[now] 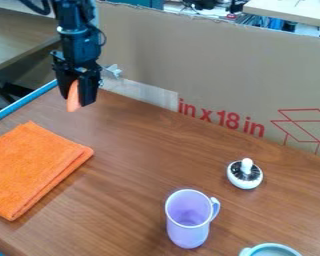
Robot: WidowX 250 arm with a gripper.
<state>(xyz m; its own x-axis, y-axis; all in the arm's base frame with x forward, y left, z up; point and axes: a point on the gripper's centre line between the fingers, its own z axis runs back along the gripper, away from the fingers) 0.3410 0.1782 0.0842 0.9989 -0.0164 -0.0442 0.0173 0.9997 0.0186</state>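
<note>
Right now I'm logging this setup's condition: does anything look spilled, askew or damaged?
Nothing looks spilled; the tall purple cup stands upright. The brown cardboard panel behind the wooden table looks intact, its top edge fairly straight. Near the black claw, which holds a slim orange object, a crumpled silvery piece, perhaps tape, juts from the panel.

I see a folded orange cloth (pixel 32 170) lying on the wooden desk (pixel 136 170) at the view's left. A pale purple mug (pixel 188 220) stands upright near the bottom, its handle toward the view's right. Beyond it I see a small round white thing (pixel 245 174) with a dark, speckled top and a white knob. A pale dish (pixel 273 245) is cut off by the bottom edge. Along the far side I see a cardboard panel (pixel 209 65) with red print (pixel 223 118); cables (pixel 256 21) lie behind it.
</note>
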